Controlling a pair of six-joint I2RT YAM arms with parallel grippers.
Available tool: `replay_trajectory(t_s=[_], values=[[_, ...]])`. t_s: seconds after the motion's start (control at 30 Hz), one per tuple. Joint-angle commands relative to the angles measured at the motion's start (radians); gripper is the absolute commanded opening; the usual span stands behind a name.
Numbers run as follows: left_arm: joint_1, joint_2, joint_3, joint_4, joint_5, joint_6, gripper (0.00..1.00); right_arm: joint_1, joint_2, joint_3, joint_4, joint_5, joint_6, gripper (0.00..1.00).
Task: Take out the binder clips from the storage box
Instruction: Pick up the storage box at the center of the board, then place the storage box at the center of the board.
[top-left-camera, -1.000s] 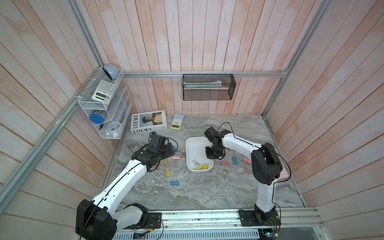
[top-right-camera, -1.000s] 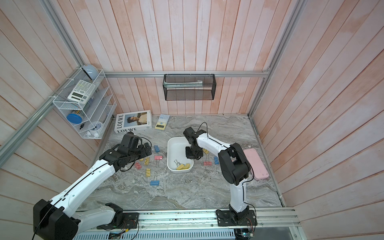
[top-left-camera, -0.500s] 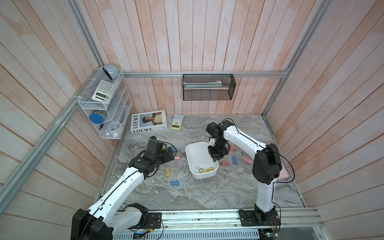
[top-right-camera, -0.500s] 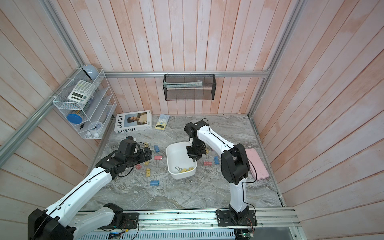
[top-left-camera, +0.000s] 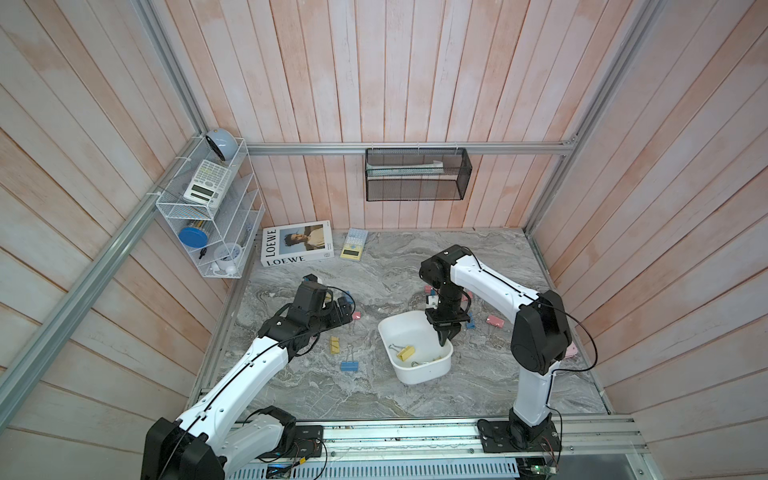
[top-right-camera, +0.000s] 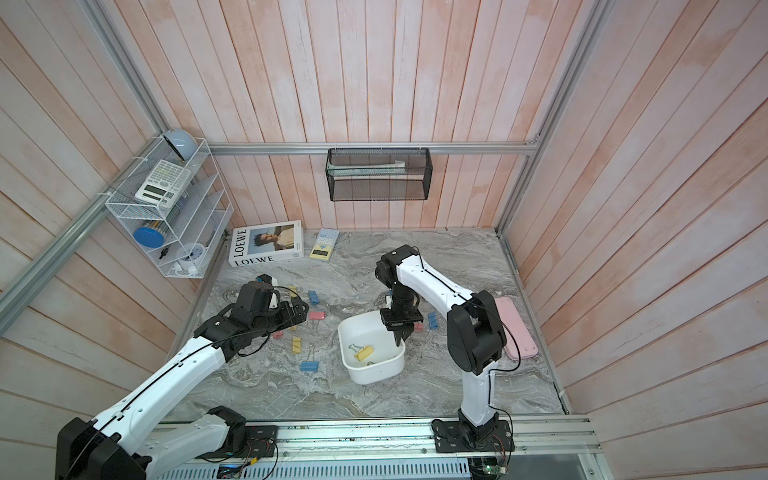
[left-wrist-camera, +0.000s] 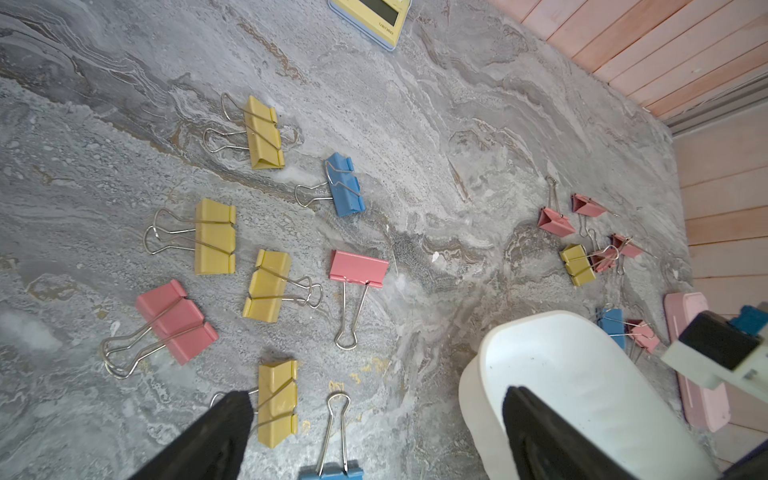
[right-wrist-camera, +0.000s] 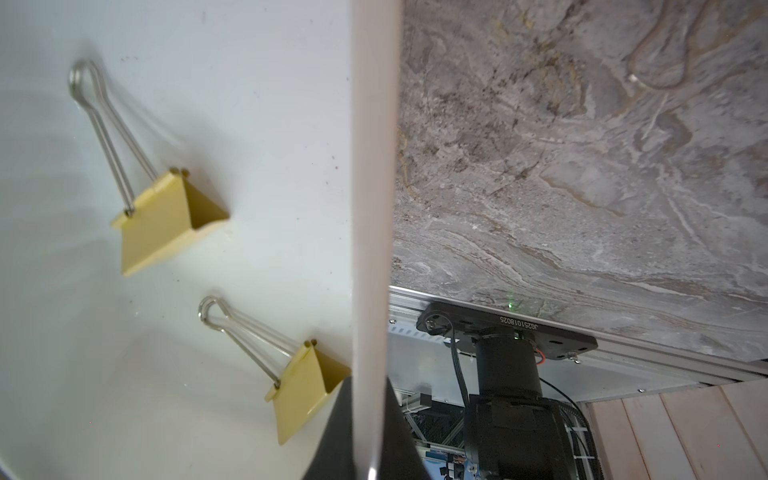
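At the storage box (top-left-camera: 415, 370) rim, my right gripper (top-left-camera: 444, 341) is clamping the wall, seemingly tilting it to spill two binder clips (right-wrist-camera: 166, 220) (left gripper (left-wrist-camera: 376, 397) hanging open).

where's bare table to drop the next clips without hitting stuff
Widest bare table: the front strip between the storage box and the base rail. Also free: behind the box, right of the yellow calculator. Crowded: binder clips left of the box, more by the pink case.
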Motion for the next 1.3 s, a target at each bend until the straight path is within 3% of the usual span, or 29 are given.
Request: replay_trajectory(t_s=[0.0,0.3,0.73,1.03,1.27], values=[[0.004,-0.003,-0.007,0.018,0.020,0.013,1.00,-0.006,-0.009,0.008,-0.021,-0.009,-0.014,0.00],[0.005,-0.002,0.011,-0.011,0.005,0.001,1.00,-0.012,-0.003,0.033,0.074,0.071,0.024,0.00],[0.004,0.031,0.109,-0.098,-0.035,-0.042,1.00,-0.003,0.050,-0.021,0.541,0.189,0.169,0.00],[0.005,0.060,0.195,-0.168,-0.063,-0.044,1.00,0.006,0.123,-0.051,0.746,0.237,0.204,0.05],[0.005,0.074,0.230,-0.195,-0.081,-0.033,1.00,0.007,0.117,-0.077,0.792,0.257,0.216,0.42]])
